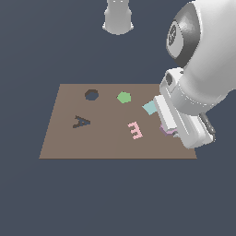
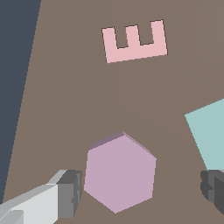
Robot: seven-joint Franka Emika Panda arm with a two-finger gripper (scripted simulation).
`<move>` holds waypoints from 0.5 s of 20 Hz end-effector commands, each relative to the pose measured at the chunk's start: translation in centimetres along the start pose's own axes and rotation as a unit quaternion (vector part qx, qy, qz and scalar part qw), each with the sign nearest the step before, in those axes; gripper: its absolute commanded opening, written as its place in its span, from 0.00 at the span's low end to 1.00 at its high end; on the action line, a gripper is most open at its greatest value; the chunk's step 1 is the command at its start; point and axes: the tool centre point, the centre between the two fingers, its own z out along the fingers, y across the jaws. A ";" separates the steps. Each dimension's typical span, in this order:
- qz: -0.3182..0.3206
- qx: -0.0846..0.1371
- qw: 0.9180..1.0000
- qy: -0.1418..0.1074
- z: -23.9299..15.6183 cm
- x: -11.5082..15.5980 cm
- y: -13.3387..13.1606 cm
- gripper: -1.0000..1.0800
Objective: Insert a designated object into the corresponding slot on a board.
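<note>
Dark blue-grey floor [image 1: 115,198], brown board [image 1: 106,143] lying flat on it

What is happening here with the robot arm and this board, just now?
A single robot arm has its gripper lowered over the lilac hexagonal block, which sits on the brown board. The jaws are open on either side of the block and do not seem to touch it yet. The dark roundish slot across the board is empty.

On the board [image 1: 69,138], the slot [image 1: 91,95] is set at the far side, with the hexagon [image 1: 123,97] to its right in the exterior view. The A-shaped cutout [image 1: 81,122] is placed nearer, the E [image 1: 134,130] further right. The block [image 2: 119,172] is flanked by the gripper [image 2: 142,188] fingers [image 2: 70,192].
</note>
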 end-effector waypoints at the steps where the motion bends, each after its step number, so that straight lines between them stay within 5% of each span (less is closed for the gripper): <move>1: 0.021 0.000 1.000 0.001 0.3 -0.1 -0.5 0.96; 10: 0.054 0.001 0.999 0.002 0.7 -0.1 -1.3 0.96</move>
